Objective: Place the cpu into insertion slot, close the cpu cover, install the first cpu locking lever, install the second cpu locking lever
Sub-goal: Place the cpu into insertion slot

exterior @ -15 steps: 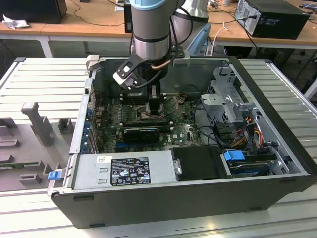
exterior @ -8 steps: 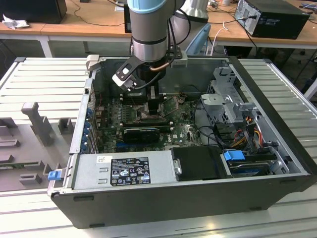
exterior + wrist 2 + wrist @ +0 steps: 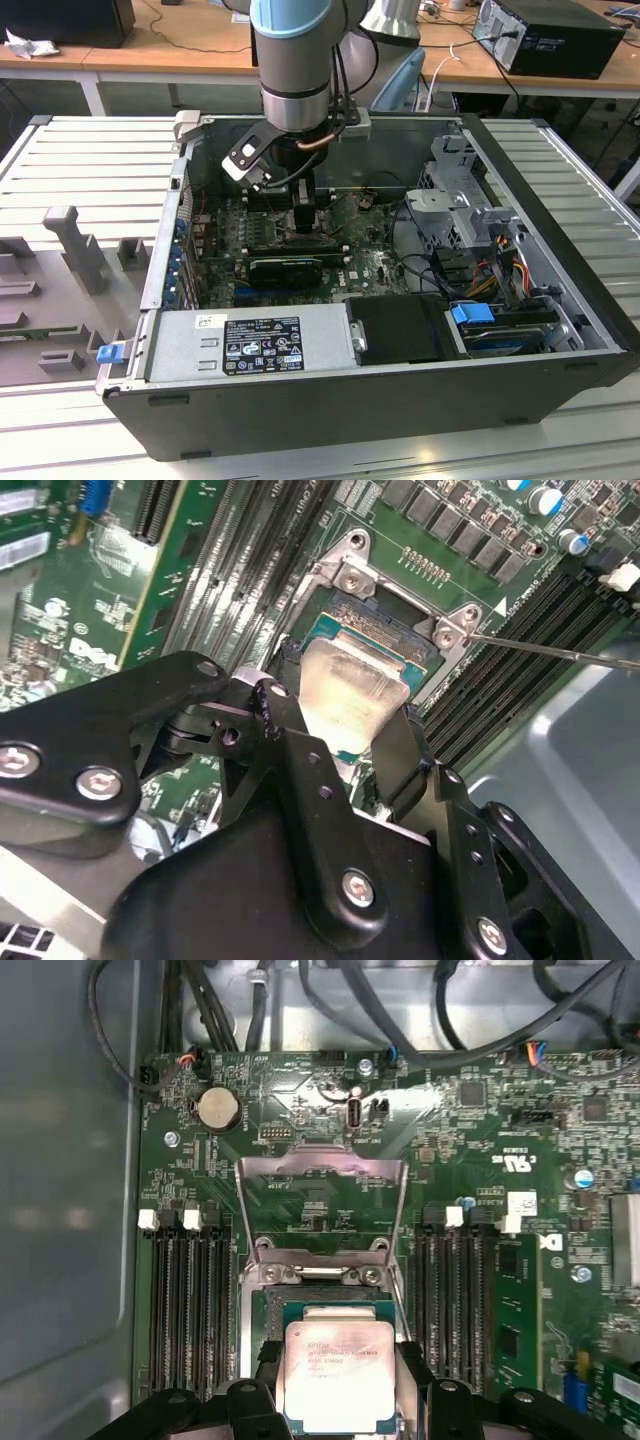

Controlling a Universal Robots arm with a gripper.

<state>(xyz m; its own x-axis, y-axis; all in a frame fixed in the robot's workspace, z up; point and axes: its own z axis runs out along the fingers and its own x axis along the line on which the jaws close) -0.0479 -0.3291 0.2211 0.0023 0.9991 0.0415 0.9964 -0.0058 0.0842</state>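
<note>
End effector point(image 3: 345, 730) holding cpu point(image 3: 338, 1372) over insertion slot point(image 3: 322, 1310), memory slots point(image 3: 190, 1310) flanking

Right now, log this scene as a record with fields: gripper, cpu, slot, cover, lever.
gripper: shut on the cpu, down inside the case
cpu: gripped on two sides, over the slot, silver top up
slot: partly hidden by the cpu; cannot tell if the cpu is seated
cover: open, swung up off the slot
lever: thin rod, clear of the cover
</note>
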